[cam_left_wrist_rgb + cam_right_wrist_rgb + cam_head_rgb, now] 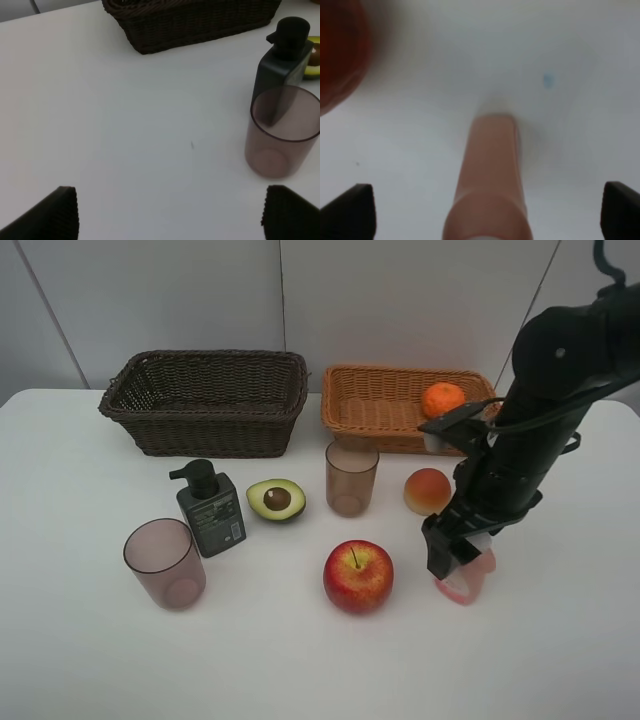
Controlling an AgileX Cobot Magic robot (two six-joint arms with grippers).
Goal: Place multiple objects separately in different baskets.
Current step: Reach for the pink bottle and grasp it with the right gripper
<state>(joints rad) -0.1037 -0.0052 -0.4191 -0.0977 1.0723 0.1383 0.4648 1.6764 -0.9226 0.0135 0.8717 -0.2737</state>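
My right gripper [455, 558] is down over the small pink bottle [467, 582], which lies on the table right of the red apple [358, 576]. In the right wrist view the pink bottle [490, 180] lies between the wide-apart fingertips [350, 212] of the open right gripper [487, 212], touching neither. An orange tangerine [443, 399] rests in the light orange-tan basket [375, 405]. The dark brown basket [205, 425] holds nothing I can see. My left gripper [170, 215] is open over bare table, left of a mauve cup [280, 135] and the dark green pump bottle [285, 60].
On the white table [80, 660] stand a second mauve cup [351, 477], the halved avocado [276, 499] and the peach-coloured fruit [427, 490], all in front of the baskets. The apple [340, 55] is a red blur close beside the right gripper.
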